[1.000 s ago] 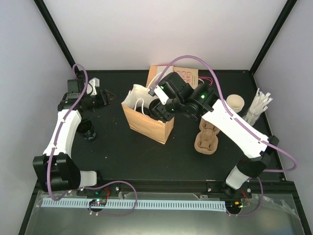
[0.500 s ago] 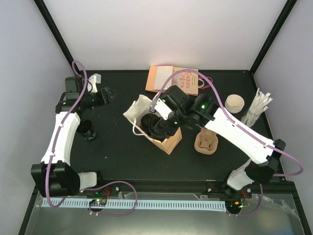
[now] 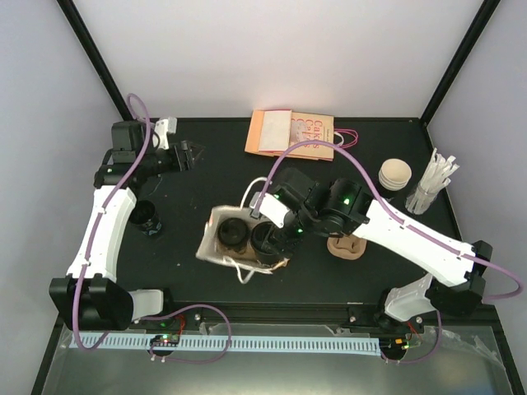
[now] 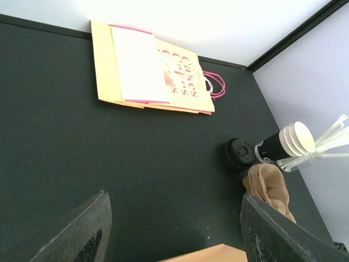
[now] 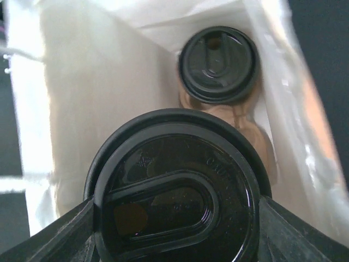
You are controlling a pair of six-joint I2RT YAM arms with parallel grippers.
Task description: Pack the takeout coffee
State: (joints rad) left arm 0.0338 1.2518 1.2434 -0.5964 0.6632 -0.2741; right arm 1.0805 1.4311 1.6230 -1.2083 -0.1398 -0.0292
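My right gripper (image 3: 268,237) is shut on a takeout coffee (image 5: 177,204), a black cup with a round black lid, and holds it inside the open mouth of the brown paper bag (image 3: 207,240). In the right wrist view a second lidded black cup (image 5: 219,64) sits deeper in the bag on a brown pulp insert, against the white bag lining (image 5: 82,103). It also shows in the top view (image 3: 233,234). My left gripper (image 3: 186,155) is open and empty at the back left, far from the bag; its fingers (image 4: 82,232) frame bare table.
Another black cup (image 3: 146,218) stands beside the left arm. A pulp carrier (image 3: 346,245) lies right of the bag. Stacked cups (image 3: 395,173), straws (image 3: 432,179) and a loose lid (image 4: 240,152) are at the back right. A flat printed paper bag (image 3: 292,133) lies at the back.
My right gripper has carried the cup forward, down into the bag. The bag has slid and tipped towards the front left, so its mouth now faces the camera. My left gripper has drifted slightly right.
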